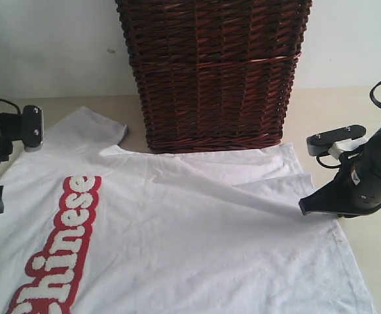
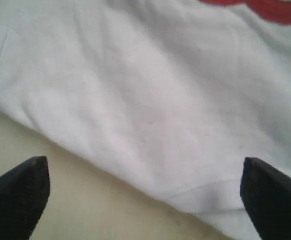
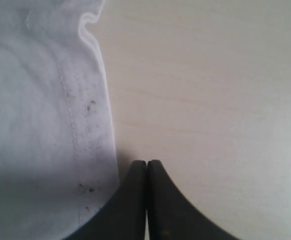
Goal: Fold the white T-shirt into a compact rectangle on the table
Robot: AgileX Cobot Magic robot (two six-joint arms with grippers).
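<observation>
The white T-shirt (image 1: 197, 222) is soft, thin and light. It will bend and flop where it is lifted, and it may slide a little on the smooth tabletop (image 1: 334, 111). It will not break. A good place to take hold is at the edge, by the stitched hem or a corner, because the cloth is thicker there and a pinch will not slip off so fast. Two far-apart holds would likely keep it flat while it is turned over. The shirt lies spread out and open over the middle and front of the tabletop, not folded into a small shape yet. Its hem points to the right edge and its sleeve (image 1: 89, 127) lies toward the back left. A brown basket (image 1: 213, 72) stands at the back edge, and the shirt's far side reaches its foot. The shirt has puffy white letters (image 1: 59, 248) with red around them. The cloth has soft wrinkles, and one long raised crease runs toward the right tool (image 1: 306, 207). Small dark specks (image 3: 90, 105) sit near the hem. The right tool is pressed tight together, with its tip at the hem. No cloth shows between its two halves. The left tool (image 2: 144, 167) is spread wide and holds nothing, and it hangs over the shirt's edge by the left side of the tabletop.
</observation>
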